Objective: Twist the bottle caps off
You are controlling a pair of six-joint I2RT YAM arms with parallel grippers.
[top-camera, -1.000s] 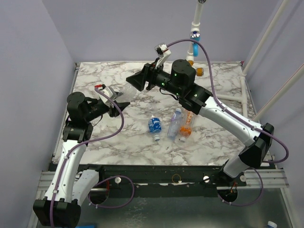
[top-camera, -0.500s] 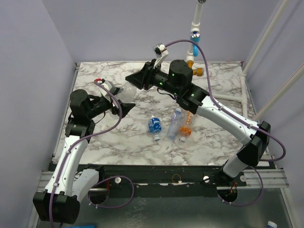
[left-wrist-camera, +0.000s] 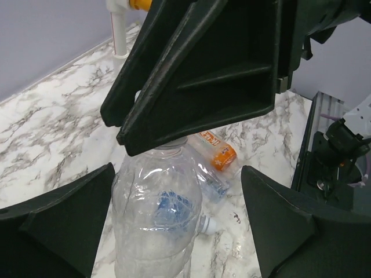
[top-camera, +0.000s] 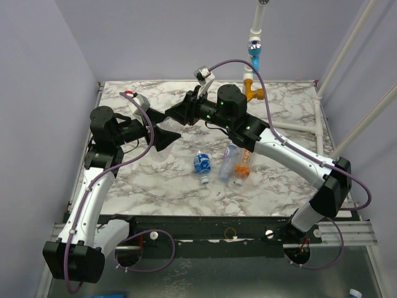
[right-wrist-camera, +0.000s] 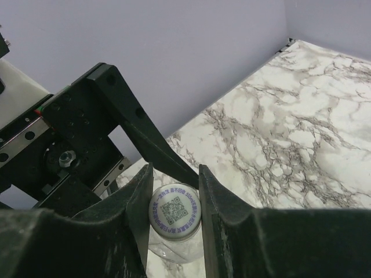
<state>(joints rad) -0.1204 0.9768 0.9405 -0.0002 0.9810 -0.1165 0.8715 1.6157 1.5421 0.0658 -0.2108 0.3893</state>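
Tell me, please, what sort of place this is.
Most likely a robotics lab test cell: a marble-patterned table boxed in by plain lavender walls, two arms bolted at its edge, small bottles as props.

From above we find no way in: the right tool sits over the clear bottle, clamped on its cap. The left tool flanks it, jaws spread wide. In the middle of the surface, the blue-labelled bottle, slim bottle and orange bottle lie clustered; we see bare marble near the front left. The pipe blocks the back edge.
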